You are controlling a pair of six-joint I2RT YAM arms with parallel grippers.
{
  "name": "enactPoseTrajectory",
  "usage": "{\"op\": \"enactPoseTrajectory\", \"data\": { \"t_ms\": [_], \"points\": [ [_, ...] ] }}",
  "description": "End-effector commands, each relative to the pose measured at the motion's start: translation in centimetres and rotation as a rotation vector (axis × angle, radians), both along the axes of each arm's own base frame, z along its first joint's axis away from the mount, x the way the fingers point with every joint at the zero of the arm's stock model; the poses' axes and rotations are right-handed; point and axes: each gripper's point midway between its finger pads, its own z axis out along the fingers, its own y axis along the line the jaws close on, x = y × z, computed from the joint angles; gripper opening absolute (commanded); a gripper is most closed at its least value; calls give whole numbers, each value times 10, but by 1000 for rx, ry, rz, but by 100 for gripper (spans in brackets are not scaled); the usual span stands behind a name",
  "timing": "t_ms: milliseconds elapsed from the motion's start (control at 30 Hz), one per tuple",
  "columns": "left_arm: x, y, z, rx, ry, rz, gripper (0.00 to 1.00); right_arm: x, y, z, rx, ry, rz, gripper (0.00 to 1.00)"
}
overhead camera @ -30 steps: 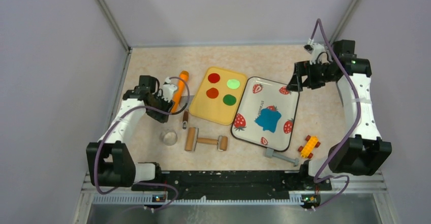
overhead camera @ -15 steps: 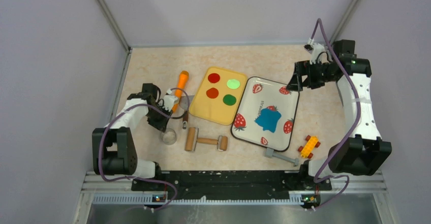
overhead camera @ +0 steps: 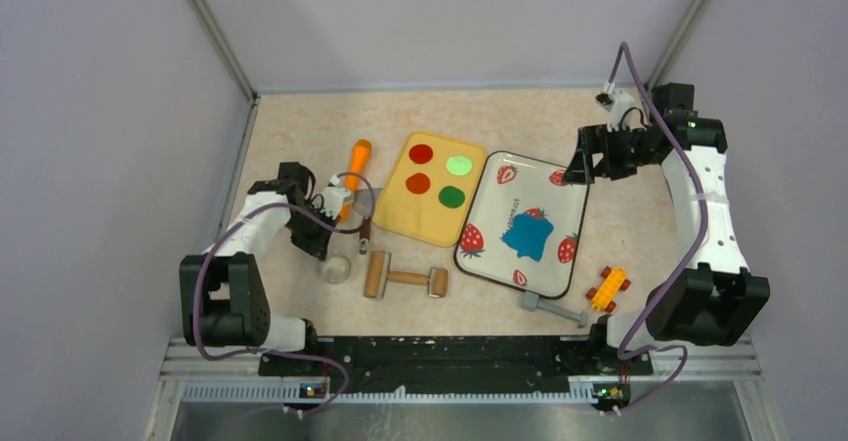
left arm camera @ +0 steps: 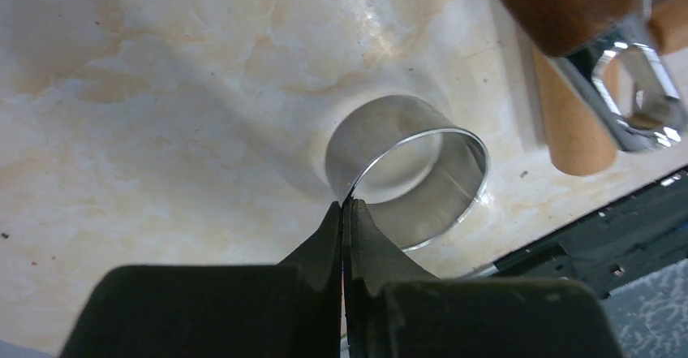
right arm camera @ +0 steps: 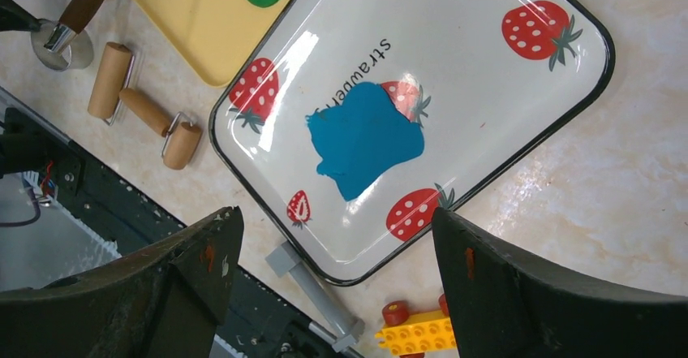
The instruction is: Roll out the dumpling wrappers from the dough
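Marbled tabletop [overhead camera: 520,116]; left arm [overhead camera: 255,226] bent low, left gripper [left arm camera: 344,205] pinching metal ring [left arm camera: 381,135].

Bright, even overhead light in all views; shadows soft + short. Top view sharp, walls lean at the edges. Glare streak on strawberry tray [right arm camera: 487,90] and along metal ring [left arm camera: 381,143] rim; tabletop [left arm camera: 162,90] glossy. Close-up left gripper [left arm camera: 344,208] dark, slightly soft.
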Motion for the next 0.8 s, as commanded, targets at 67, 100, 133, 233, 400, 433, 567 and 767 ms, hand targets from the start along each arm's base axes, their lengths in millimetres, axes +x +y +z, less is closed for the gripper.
{"op": "enactPoseTrajectory", "data": {
  "t_ms": [67, 100, 133, 233, 400, 433, 567, 767],
  "points": [
    [22, -26, 92, -145, -168, -50, 0, 1, -7, 12, -52, -87, -11, 87],
    [25, -32, 107, -172, -188, -59, 0, 3, -9, 14, -60, -103, -23, 87],
    [28, -37, 120, -193, -206, -64, 0, 4, -11, 14, -67, -108, -39, 87],
    [44, -67, 145, -200, -285, -121, 0, 8, -17, 13, -80, -108, -116, 84],
    [86, -156, 181, -306, -438, -158, 0, 20, -27, 37, -22, -243, -309, 82],
    [91, -176, 186, -344, -432, -158, 0, 20, -27, 39, -12, -263, -323, 82],
    [108, -247, 191, -473, -396, -187, 0, 14, -12, 18, 91, -142, -336, 77],
    [114, -343, 169, -626, -183, -162, 0, -10, -2, -29, 90, 56, -237, 73]
  ]
}}
